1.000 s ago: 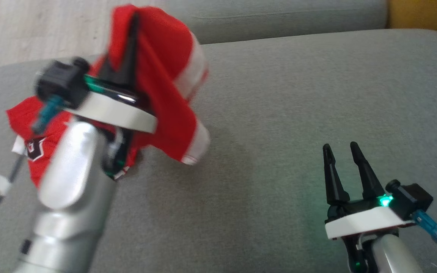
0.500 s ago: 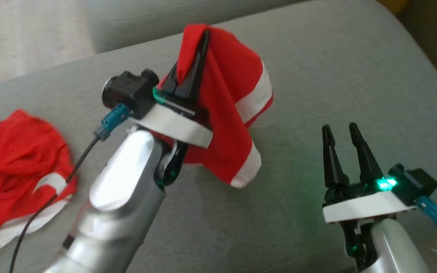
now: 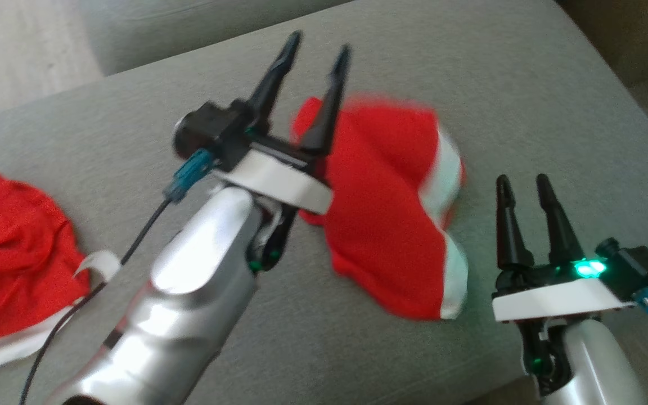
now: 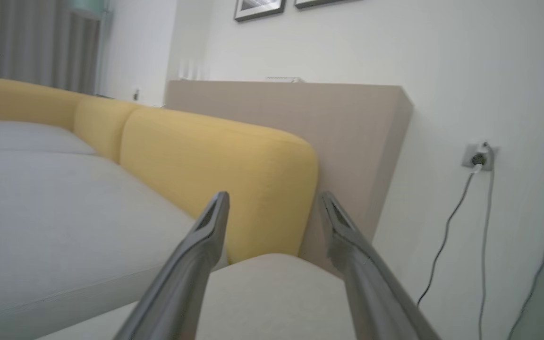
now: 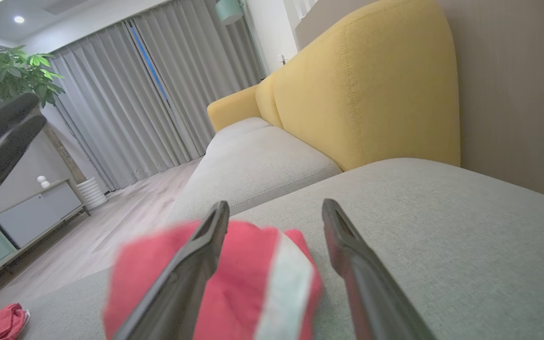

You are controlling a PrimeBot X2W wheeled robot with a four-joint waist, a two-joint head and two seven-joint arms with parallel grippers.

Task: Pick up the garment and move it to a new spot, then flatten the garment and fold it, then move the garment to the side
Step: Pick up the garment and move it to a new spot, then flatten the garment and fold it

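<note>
**Claws, qty 2**
- Left claw [image 3: 320,44]: open, 2 dark fingers spread, nothing btwn them. It is raised over the seat, tips pointing up and away. Its right finger overlaps the garment's upper left corner in head view; can't tell if they touch. From its own wrist cam the gap btwn the fingers is empty.
- Right claw [image 3: 522,180]: open, 2 fingers apart, empty. It sits at lower right, just beside the garment's right edge, w/ a green light [image 3: 588,269] lit at its base.

**Red garments, qty 2**
- Garment [image 3: 386,214] (task item): red w/ white bands along its right edge, bunched, not flat. It is at mid-seat, btwn the 2 claws and held by neither. Outline blurred; can't tell if it has fully settled on the cushion.
- Second red garment [image 3: 9,247]: crumpled heap w/ white trim at far left of the seat, well apart from the first.

**Furniture**
- Grey seat cushion [image 3: 526,84], qty 1 under both garments.
- Yellow backrest [image 4: 215,160] behind the seat.

**Misc**
- Black cable [image 3: 133,247], qty 1, trailing off left wrist.
- Wall socket [image 4: 477,158], qty 1, w/ plug in.
- Framed pictures [image 4: 259,7], qty 2, cut off at top of wall.
</note>
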